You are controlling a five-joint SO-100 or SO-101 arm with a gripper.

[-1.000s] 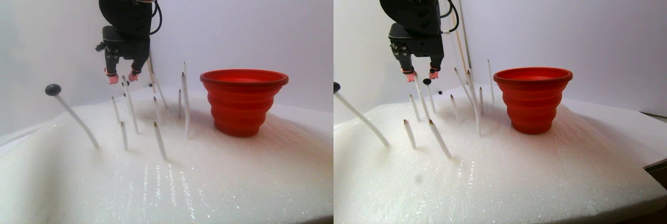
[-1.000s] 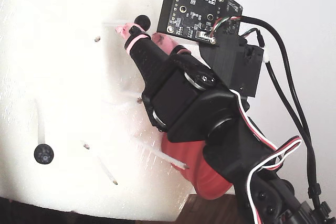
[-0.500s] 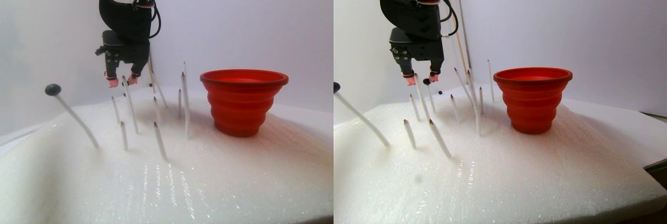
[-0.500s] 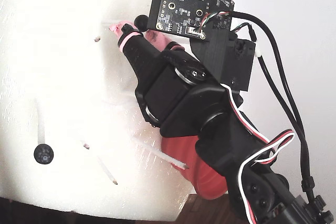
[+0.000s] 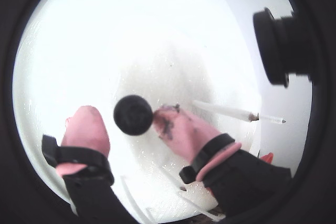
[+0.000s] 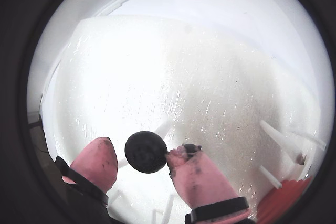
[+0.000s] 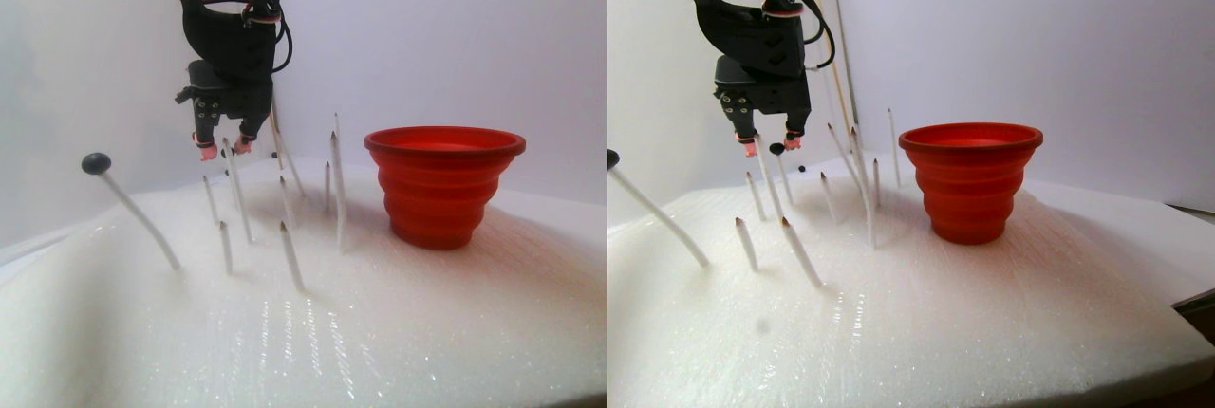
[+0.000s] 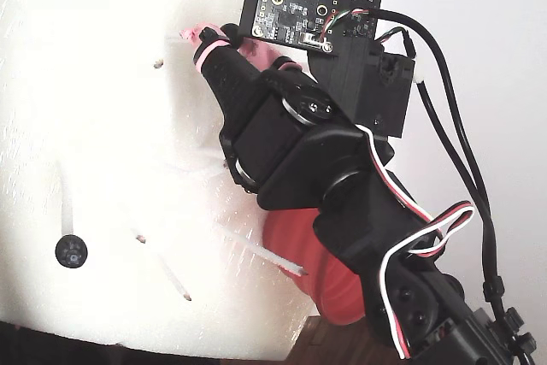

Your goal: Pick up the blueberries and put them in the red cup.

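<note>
In both wrist views my gripper (image 5: 131, 121) (image 6: 140, 153) is open, its pink fingertips (image 5: 86, 124) on either side of a black-blue blueberry (image 5: 133, 115) (image 6: 146, 152). The berry touches the right finger and a gap shows on the left. In the stereo pair view the gripper (image 7: 771, 145) hangs at the back left with that berry (image 7: 776, 149) level with its tips. Another of the blueberries (image 7: 95, 162) (image 8: 71, 251) tops a slanted stick at far left. The red cup (image 7: 444, 185) (image 6: 283, 203) stands upright to the right.
Several thin white sticks with brown tips (image 7: 289, 256) stand in the white foam sheet (image 7: 380, 332) between the gripper and the cup. A tiny dark berry (image 7: 802, 169) sits further back. The arm's black body (image 8: 299, 151) hides much of the fixed view.
The gripper has moved slightly down. The berry that sat just past its tips now lies between the fingers.
</note>
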